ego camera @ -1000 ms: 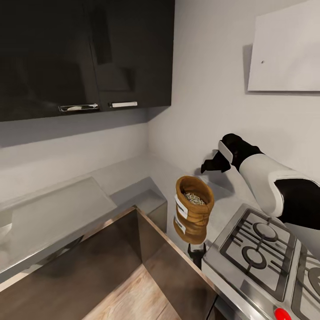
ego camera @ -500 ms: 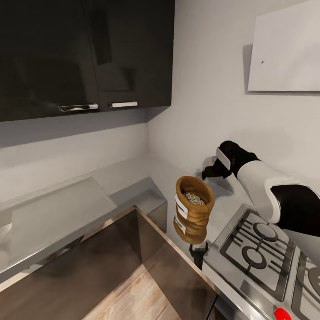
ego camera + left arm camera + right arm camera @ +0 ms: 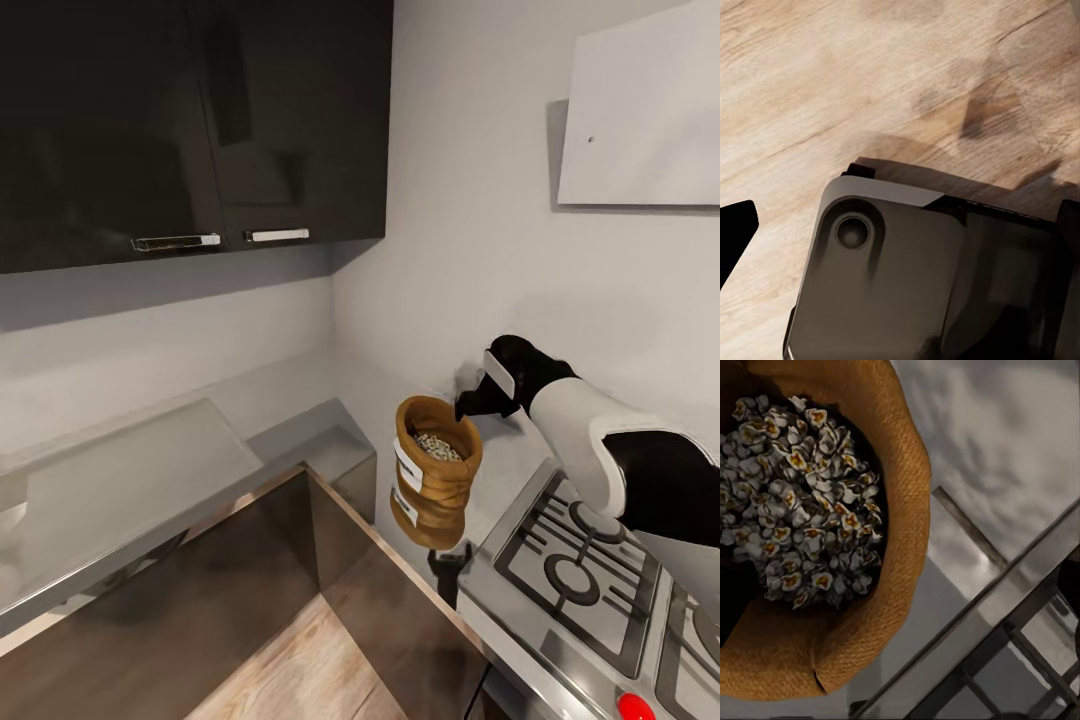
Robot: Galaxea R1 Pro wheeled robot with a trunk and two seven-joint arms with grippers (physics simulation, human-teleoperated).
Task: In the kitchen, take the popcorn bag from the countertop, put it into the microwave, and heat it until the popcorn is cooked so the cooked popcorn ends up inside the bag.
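The popcorn bag [image 3: 433, 472], tan-brown with white labels, stands upright and open on the grey countertop [image 3: 130, 470] by the inner corner, next to the gas hob [image 3: 580, 550]. In the right wrist view the bag [image 3: 832, 637] is seen from above, full of pale kernels. My right gripper [image 3: 472, 402] hovers just above the bag's far rim, open, with nothing between its fingers. My left gripper [image 3: 900, 232] hangs low over the wood floor, fingers [image 3: 735, 232] spread apart. The microwave is out of view.
Dark glossy wall cabinets [image 3: 190, 130] hang above the countertop. A white panel [image 3: 640, 110] is on the wall above the hob. The hob's grates [image 3: 1020, 660] lie close beside the bag. My dark base [image 3: 915, 277] sits on the wood floor [image 3: 832, 75].
My right gripper has come down and toward the bag, from beside the wall to just over the bag's rim. The bag has not moved.
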